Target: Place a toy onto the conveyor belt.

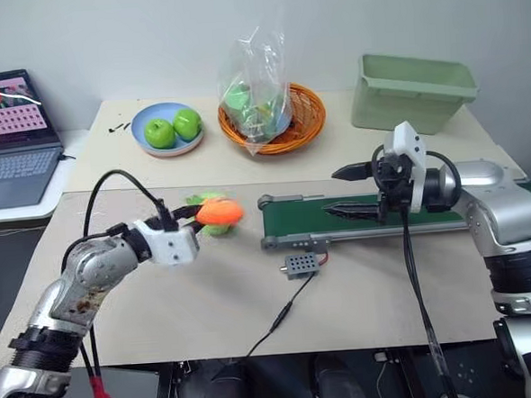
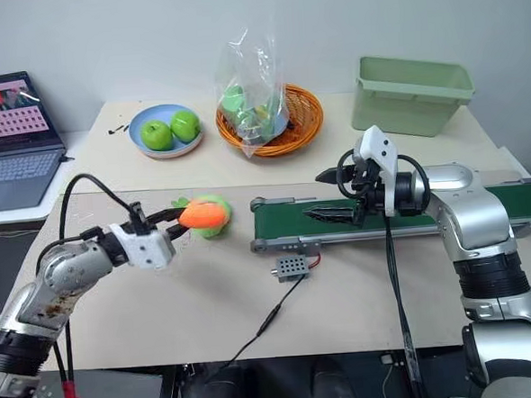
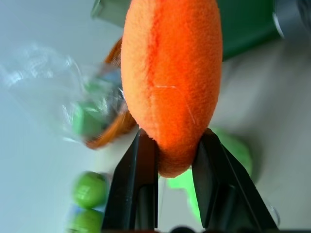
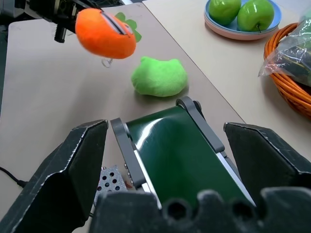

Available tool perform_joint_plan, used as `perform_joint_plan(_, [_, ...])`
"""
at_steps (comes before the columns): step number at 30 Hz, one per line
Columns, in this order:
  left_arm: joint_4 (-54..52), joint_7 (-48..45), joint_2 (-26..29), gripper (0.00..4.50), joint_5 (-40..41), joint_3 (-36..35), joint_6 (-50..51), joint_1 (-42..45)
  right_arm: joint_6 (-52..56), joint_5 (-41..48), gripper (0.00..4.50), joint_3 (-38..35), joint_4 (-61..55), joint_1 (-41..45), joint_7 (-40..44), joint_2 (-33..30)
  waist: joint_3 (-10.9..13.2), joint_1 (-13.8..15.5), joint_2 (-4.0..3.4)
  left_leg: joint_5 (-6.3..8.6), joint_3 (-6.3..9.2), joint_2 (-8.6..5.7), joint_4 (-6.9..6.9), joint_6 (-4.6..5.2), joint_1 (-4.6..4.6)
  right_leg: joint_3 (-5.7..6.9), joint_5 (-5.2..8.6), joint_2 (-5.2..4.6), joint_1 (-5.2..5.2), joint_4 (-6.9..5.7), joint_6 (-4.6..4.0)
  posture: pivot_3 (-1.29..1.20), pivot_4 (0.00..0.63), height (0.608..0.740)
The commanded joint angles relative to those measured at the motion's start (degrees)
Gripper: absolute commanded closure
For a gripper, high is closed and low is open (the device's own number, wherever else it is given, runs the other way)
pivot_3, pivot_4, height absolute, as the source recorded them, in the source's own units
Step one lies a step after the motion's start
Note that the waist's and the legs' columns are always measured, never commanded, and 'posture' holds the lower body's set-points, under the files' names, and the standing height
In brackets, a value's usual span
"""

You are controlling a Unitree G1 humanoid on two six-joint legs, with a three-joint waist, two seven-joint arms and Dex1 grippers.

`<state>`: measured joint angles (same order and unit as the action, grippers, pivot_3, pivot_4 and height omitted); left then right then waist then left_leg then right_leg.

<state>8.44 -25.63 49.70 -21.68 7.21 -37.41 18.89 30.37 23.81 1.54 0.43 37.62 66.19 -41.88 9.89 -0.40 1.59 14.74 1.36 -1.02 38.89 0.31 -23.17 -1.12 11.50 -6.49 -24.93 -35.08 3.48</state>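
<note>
Gripping the toy [image 1: 219, 211], the left gripper [image 1: 195, 223] hovers beside the conveyor belt [image 1: 384, 217].

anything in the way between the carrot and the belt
Nothing visible. The left tool holds the carrot up off the table, just short of the belt end. The right tool, open, hovers farther along the belt.

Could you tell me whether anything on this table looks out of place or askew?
Nothing looks spilled or damaged. The one loose item is a light green fuzzy plush lying on the table just off the end of the dark green conveyor belt.
</note>
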Motion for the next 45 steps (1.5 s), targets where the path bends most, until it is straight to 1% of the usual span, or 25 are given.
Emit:
perform_joint_plan(1, [2.45,8.59,1.1,3.5,-9.03,-0.67,-8.18,1.05,-0.99,0.59,0.0,-1.39,-1.85,0.4,0.04,-0.59,0.0,0.0,0.0,0.0,-0.03,0.0,0.01,0.0,0.0,0.01,0.0,0.01,0.0,-0.02,0.01,0.0,0.15,0.74])
perform_joint_plan(6, [3.71,15.39,0.85,3.5,-17.17,0.11,-12.64,2.96,0.07,2.02,0.0,-1.88,-2.48,1.02,0.56,-0.4,0.0,0.01,0.0,-0.01,-0.04,0.0,0.03,0.02,-0.03,0.07,-0.01,0.01,0.0,-0.08,0.02,0.0,0.15,0.74])
perform_joint_plan(8, [4.52,17.19,0.33,3.5,-19.1,0.75,-13.37,4.17,0.73,2.93,0.0,-2.29,-2.9,1.02,1.04,-0.61,0.0,-0.02,0.0,-0.02,-0.05,0.0,0.04,0.02,-0.04,0.09,-0.01,0.01,0.0,-0.13,0.03,0.0,0.15,0.74])
perform_joint_plan(13, [7.31,18.97,-0.97,3.5,-20.66,2.6,-13.57,7.31,1.29,4.23,0.0,-2.73,-3.4,0.97,1.43,-1.4,0.0,-0.23,0.0,-0.02,-0.05,0.0,0.1,0.03,-0.03,0.12,-0.01,0.02,0.0,-0.48,0.04,0.0,0.15,0.74])
perform_joint_plan(17, [9.9,19.9,-2.82,3.5,-21.69,4.65,-13.68,10.99,3.12,7.76,0.0,-4.64,-4.93,1.58,1.89,-1.1,0.0,-0.25,0.0,-0.03,-0.05,-0.01,0.14,0.04,-0.02,0.15,-0.01,0.02,0.0,-0.6,0.05,0.0,0.15,0.74])
perform_joint_plan(21, [12.65,21.1,-4.67,3.5,-23.09,6.62,-13.72,14.58,3.92,8.61,0.0,-4.76,-5.77,1.71,1.66,-1.42,0.0,-0.26,0.01,-0.03,-0.04,-0.01,0.18,0.04,-0.02,0.18,-0.01,0.02,0.0,-0.64,0.05,0.0,0.15,0.74])
perform_joint_plan(25, [17.99,24.05,-8.13,3.5,-26.75,10.13,-13.92,20.13,3.89,8.2,0.0,-4.5,-5.86,1.26,1.07,-1.14,0.0,-0.25,0.01,-0.04,-0.05,-0.01,0.23,0.04,-0.01,0.19,-0.01,0.02,0.0,-0.68,0.05,0.0,0.15,0.74])
perform_joint_plan(31, [26.08,28.37,-11.31,3.5,-30.34,14.48,-13.51,26.27,4.34,8.35,0.0,-4.83,-6.89,0.46,0.04,-1.27,-0.01,-0.3,0.01,-0.04,-0.06,-0.03,0.28,0.04,-0.05,0.22,0.0,0.02,-0.02,-0.7,0.05,0.0,0.15,0.74])
perform_joint_plan(33, [29.64,29.35,-13.17,3.5,-31.25,16.35,-13.01,28.22,4.51,8.5,0.0,-5.33,-7.51,-0.23,-0.47,-1.61,-0.01,-0.29,0.02,-0.04,-0.06,-0.03,0.28,0.04,-0.04,0.22,0.0,0.02,-0.02,-0.73,0.05,0.0,0.15,0.74])
perform_joint_plan(45, [41.62,35.92,-18.51,3.5,-34.97,24.2,-12.55,35.03,5.52,9.35,0.0,-7.04,-9.81,-2.0,-2.8,-3.13,-0.01,-0.2,0.03,-0.04,-0.05,-0.04,0.35,0.04,-0.07,0.22,0.0,0.02,-0.02,-0.78,0.06,0.0,0.15,0.74])
